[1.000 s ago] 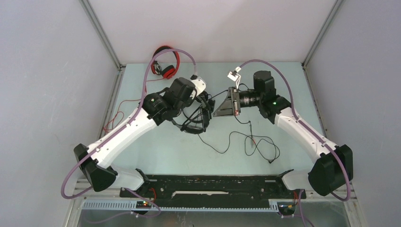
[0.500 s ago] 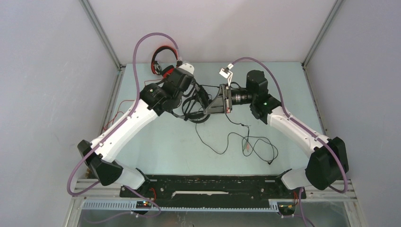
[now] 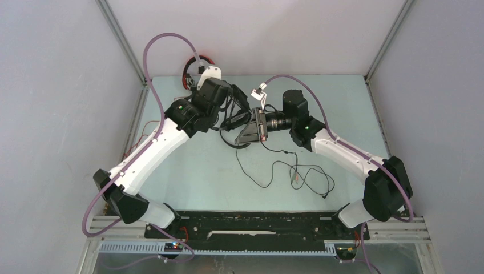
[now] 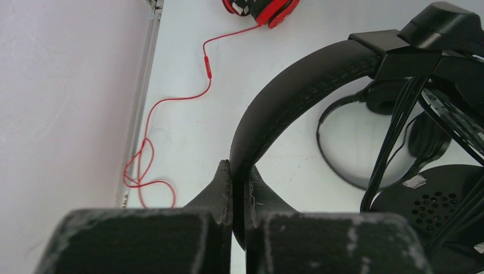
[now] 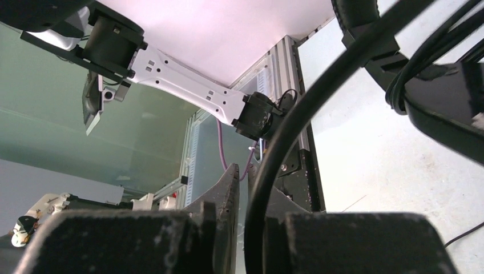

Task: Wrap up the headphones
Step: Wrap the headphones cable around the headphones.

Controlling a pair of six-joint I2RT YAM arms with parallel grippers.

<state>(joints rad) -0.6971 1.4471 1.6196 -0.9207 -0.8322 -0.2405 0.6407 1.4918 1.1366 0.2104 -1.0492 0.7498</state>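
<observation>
Pinching the headband (image 4: 297,85) tight in the left gripper (image 4: 237,177) and a black band (image 5: 297,113) in the right gripper (image 5: 244,188), we risk straining the cable (image 3: 283,162) if arms diverge.

arms (image 3: 149,153): white links, black joints | cables (image 3: 149,54): purple | pincer fingers (image 4: 218,191): black, scuffed | LED (image 3: 309,127): green

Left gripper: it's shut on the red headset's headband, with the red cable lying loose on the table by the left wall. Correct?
Not quite. The left wrist view shows the left gripper shut on the headband of a black headset, not the red one. The red headset lies apart at the far edge; its red cable does lie loose by the left wall.
</observation>
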